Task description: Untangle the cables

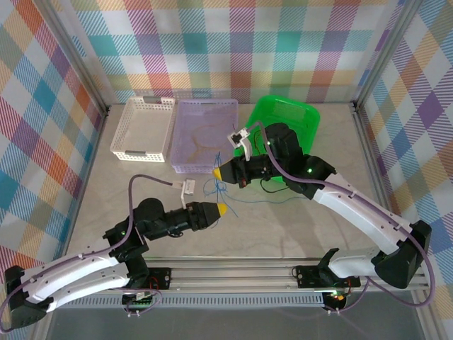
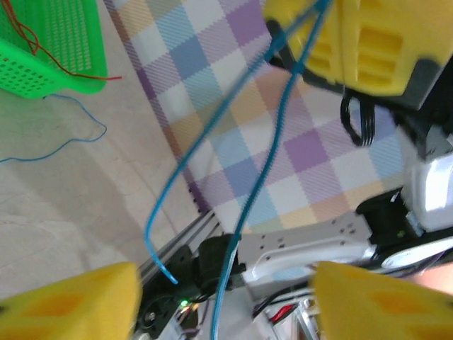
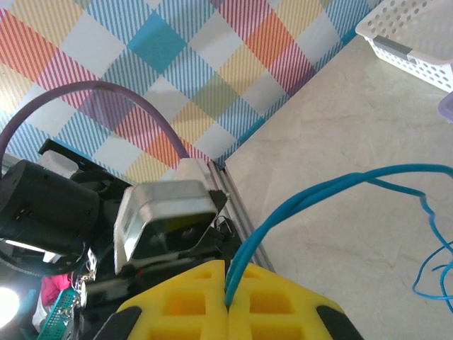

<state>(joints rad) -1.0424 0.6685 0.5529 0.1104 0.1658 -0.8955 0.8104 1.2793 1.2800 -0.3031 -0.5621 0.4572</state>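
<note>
Currently, the blue cable (image 3: pixel 304 197) is clamped between the closed fingers (image 3: pixel 283 308) of the right gripper (image 3: pixel 226 287), entering at the seam where the two yellow pads meet. In the top view, this gripper is held over the table (image 1: pixel 283 234), just in front of the purple basket (image 1: pixel 202 134). The cable is hung from its tip as a doubled strand, and a loose tail is laid out on the surface to the right.

The left gripper (image 2: pixel 226 312) is positioned on the near side of the hanging strands. Its fingers (image 2: pixel 71 304) are spread well apart. In the left wrist view both strands are seen in the gap between the pads, and neither pad is seen touching them.

A red cable (image 2: pixel 99 76) is draped over the edge of the green basket (image 2: pixel 64 35).
</note>
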